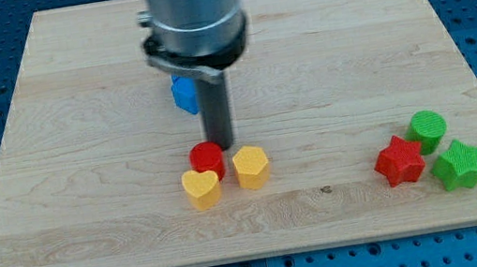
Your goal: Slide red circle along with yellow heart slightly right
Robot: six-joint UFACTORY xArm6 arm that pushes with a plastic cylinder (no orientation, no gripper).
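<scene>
The red circle (207, 159) lies on the wooden board (81, 157) a little below the middle. The yellow heart (201, 188) touches it from below left. A yellow hexagon (251, 167) sits just right of both. My tip (221, 145) stands at the red circle's upper right edge, just above the yellow hexagon.
A blue block (183, 94) lies above the tip, partly hidden by the arm's head (195, 17). At the view's lower right are a red star (400, 161), a green circle (427, 129) and a green star (458, 165), close together.
</scene>
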